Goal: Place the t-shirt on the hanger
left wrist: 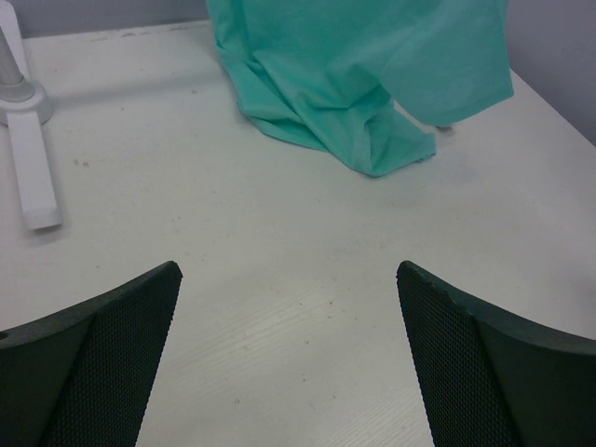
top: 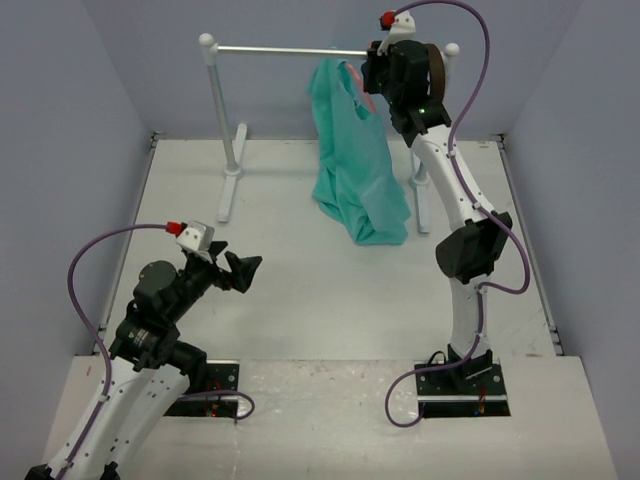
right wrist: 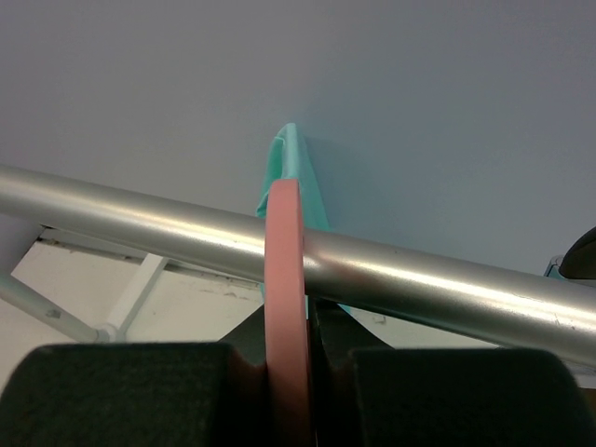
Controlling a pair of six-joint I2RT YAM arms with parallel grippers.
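Observation:
The teal-green t-shirt [top: 352, 160] hangs from the pink hanger [top: 366, 92] at the silver rail [top: 290, 50] of the rack, its lower end bunched on the table. My right gripper [top: 378, 70] is shut on the hanger's hook [right wrist: 285, 279], which lies over the rail [right wrist: 419, 279] in the right wrist view; a strip of shirt [right wrist: 291, 172] shows behind it. My left gripper [top: 243, 271] is open and empty high over the table at the near left. In the left wrist view the shirt [left wrist: 354, 74] lies ahead of the spread fingers [left wrist: 466, 345].
The white rack stands at the back, with its left post [top: 222, 110] on a foot [top: 230, 195] and its right post [top: 450, 60] behind my right arm. Grey walls close in the table on three sides. The rack foot also shows in the left wrist view [left wrist: 33, 168].

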